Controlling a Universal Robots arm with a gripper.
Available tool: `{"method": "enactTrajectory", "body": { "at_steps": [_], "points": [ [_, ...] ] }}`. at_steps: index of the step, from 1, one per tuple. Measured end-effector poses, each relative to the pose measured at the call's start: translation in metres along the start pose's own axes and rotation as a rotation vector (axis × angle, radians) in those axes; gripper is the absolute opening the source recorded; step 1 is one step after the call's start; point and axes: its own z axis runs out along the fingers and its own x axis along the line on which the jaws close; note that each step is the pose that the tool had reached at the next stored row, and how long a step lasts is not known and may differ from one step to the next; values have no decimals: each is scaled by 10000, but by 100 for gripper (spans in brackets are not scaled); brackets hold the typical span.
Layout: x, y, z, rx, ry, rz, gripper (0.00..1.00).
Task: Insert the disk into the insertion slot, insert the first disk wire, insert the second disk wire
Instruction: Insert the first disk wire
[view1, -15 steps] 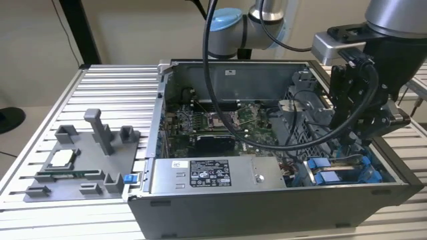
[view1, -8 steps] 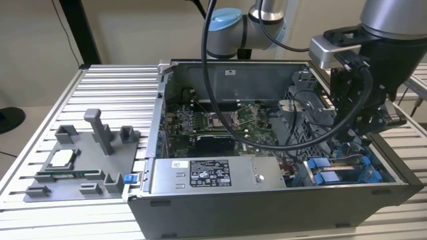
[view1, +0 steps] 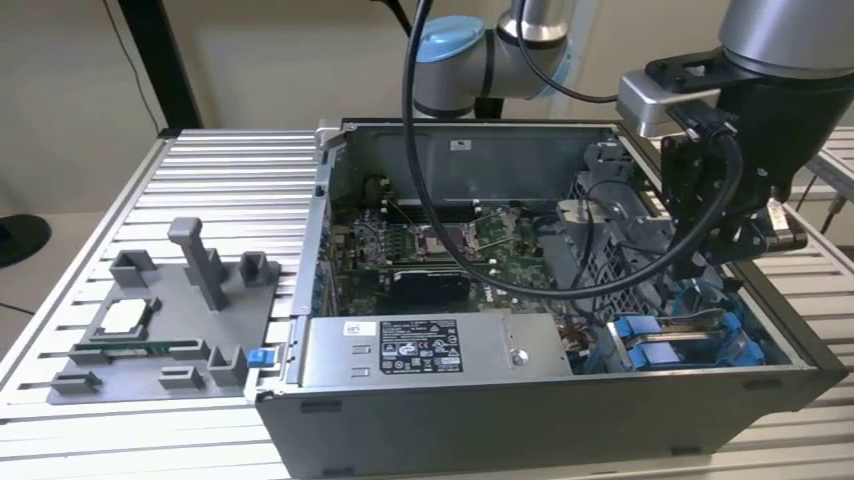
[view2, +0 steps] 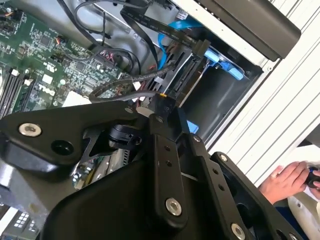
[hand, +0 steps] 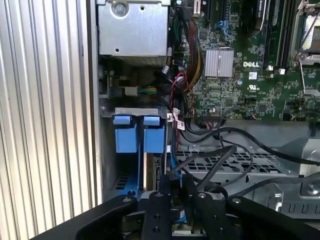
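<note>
The insertion slot (view1: 674, 340), with bright blue rails and tabs, sits in the case's front corner at the exterior view's right. In the first wrist view its two blue tabs (hand: 139, 134) stand side by side, and the disk (hand: 146, 172) shows as a thin edge between the rails. The second wrist view shows the disk's blue carrier (view2: 222, 59) inside the bay, with a black plug (view2: 196, 51) against the disk's end. My gripper (view2: 156, 106) hangs just over the bay, shut on the black connector of a braided disk wire (view2: 120, 84). Dark wires meet at the fingertips (hand: 161, 186).
The open computer case (view1: 534, 410) stands on a slatted aluminium table (view1: 227, 180). The grey power-supply box (view1: 414, 350) lies beside the bay, and the green motherboard (view1: 427, 250) behind it. A grey parts fixture (view1: 160, 320) lies at the exterior view's left. A person's hand (view2: 287, 181) rests beyond the case.
</note>
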Motion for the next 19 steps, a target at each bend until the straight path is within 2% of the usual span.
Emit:
{"method": "enactTrajectory", "body": {
  "at_steps": [4,12,19],
  "points": [
    [0,0,4,11,-78,10,0],
    [13,1,13,11,-73,23,0],
    [144,-24,64,11,-68,55,0]
  ]
}}
